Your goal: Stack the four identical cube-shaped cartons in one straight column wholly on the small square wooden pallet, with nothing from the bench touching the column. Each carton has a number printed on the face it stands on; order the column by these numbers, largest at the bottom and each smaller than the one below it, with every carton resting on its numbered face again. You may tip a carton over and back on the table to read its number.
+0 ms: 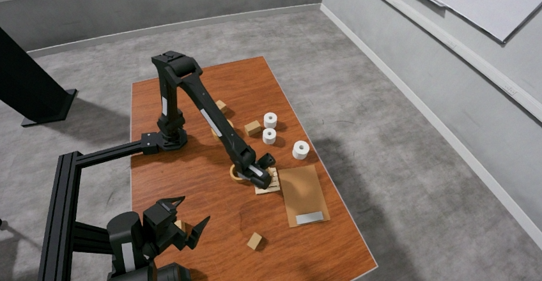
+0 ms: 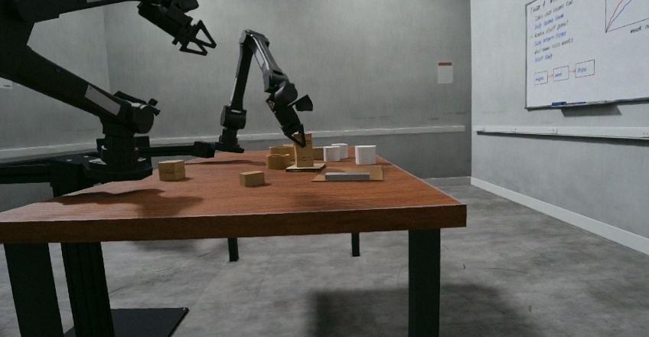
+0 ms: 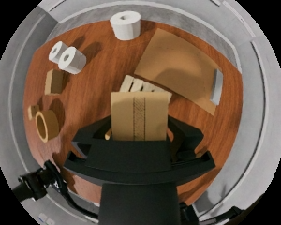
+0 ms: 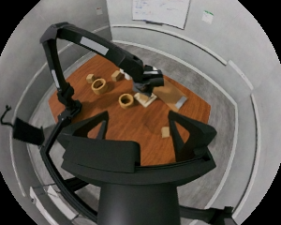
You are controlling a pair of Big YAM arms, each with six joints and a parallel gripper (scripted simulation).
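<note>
"Left end effector (image 2: 302,144) (image 3: 139,133)?"

"Part-open, closed around the upper carton (image 2: 307,141) (image 3: 139,114). Carton sits directly above the lower carton (image 2: 304,158), over the wooden pallet (image 1: 276,182) (image 2: 291,168) (image 3: 126,84). Can't tell whether the two touch."

"Right end effector (image 1: 197,207) (image 2: 209,50) (image 4: 139,115)?"

"Wide open, nothing held, raised above the surface (image 1: 220,205) (image 2: 273,199) (image 3: 94,75) (image 4: 140,136)."

"Obstacles?"

"Near tan ring (image 1: 233,179) (image 2: 278,161) (image 4: 126,107) just beside the pallet; brown board (image 1: 302,187) (image 2: 318,178) (image 3: 173,66) (image 4: 170,96) on another side, grey bar (image 1: 309,218) (image 2: 347,176) (image 3: 216,86) (image 4: 180,102) on it. White roll (image 1: 300,156) (image 2: 365,155) (image 3: 126,32) stands near the board."

"Loose boxes?"

"One brown box (image 1: 254,241) (image 2: 252,178) (image 4: 165,132) well apart from the pallet; another (image 1: 179,225) (image 2: 171,170) partly hidden by the right arm from above. Printed undersides hidden."
</note>
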